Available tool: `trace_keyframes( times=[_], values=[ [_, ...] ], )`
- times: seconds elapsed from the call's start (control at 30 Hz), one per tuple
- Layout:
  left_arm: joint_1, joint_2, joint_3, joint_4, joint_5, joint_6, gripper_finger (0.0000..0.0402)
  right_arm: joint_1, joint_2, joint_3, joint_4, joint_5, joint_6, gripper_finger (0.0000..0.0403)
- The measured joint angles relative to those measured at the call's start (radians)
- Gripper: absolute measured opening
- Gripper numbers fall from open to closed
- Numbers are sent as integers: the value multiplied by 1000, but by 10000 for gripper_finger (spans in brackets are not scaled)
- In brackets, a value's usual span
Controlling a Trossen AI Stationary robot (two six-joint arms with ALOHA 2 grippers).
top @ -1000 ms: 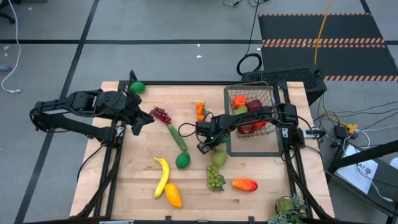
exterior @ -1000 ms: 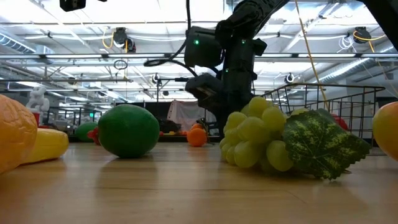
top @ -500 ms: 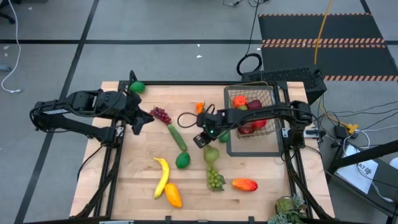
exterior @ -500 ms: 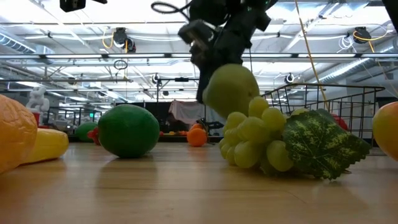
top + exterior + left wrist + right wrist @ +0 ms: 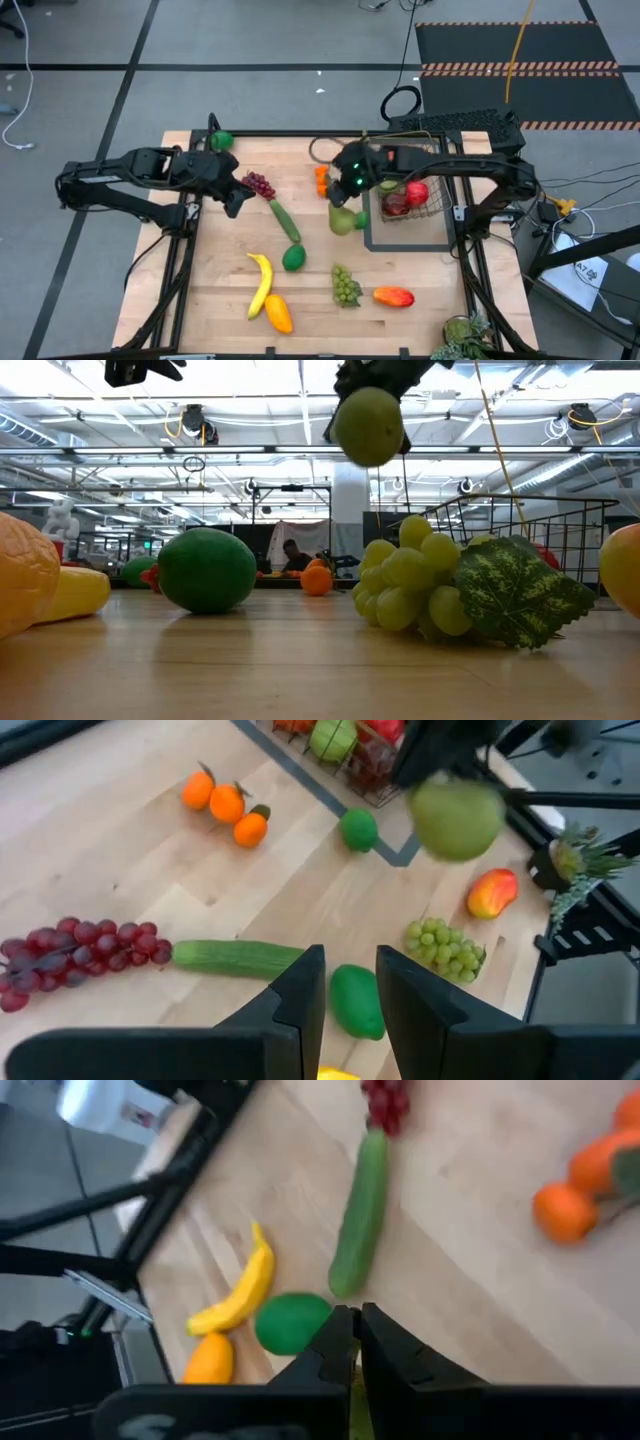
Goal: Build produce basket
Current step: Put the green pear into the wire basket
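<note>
A green pear [image 5: 343, 220] hangs high over the table's middle, just left of the wire basket [image 5: 428, 160]; my right gripper [image 5: 352, 190] is shut on it. The low view shows the pear [image 5: 368, 426] well above the green grapes [image 5: 420, 585]. The basket holds red apples and other fruit and stands on a dark tray frame [image 5: 410, 246]. My left gripper [image 5: 235, 200] hovers above the table's left part beside the purple grapes [image 5: 258, 184]. Its fingers [image 5: 350, 982] stand a little apart, open, with nothing between them. My right gripper holds the pear by its top end [image 5: 372, 396], pinched between the two shut fingers. The fingers slant down from above. Its own fingers [image 5: 340, 1342] cover the place of contact in the right wrist view. The pear hangs below them, clear of the table.
On the wood lie a cucumber [image 5: 285, 220], a green fruit [image 5: 293, 258], a banana [image 5: 261, 283], an orange-yellow fruit [image 5: 278, 313], green grapes [image 5: 346, 287], a red-orange mango [image 5: 393, 296], oranges [image 5: 321, 178] and a lime [image 5: 221, 140] at the far left corner.
My right gripper has risen from the table with the pear and gone toward the far edge and the basket, tipping up from steeply downward. The pear, earlier on the wood by the green grapes, now hangs lifted clear.
</note>
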Motion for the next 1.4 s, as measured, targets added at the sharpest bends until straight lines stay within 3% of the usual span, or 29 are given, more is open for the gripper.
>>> trace_keyframes(
  times=[0.33,0.53,0.97,1.4],
  values=[
    [0,74,0,125,-8,-63,93,-120,-160,0,4,-103,-148,2],
    [6,111,0,280,-67,-70,93,-198,-233,1,14,-234,-215,2],
    [60,218,0,487,-83,-168,93,-404,-379,1,24,-537,-338,2],
    [64,253,0,567,-120,-159,93,-480,-475,1,239,-789,-381,2]
  ],
)
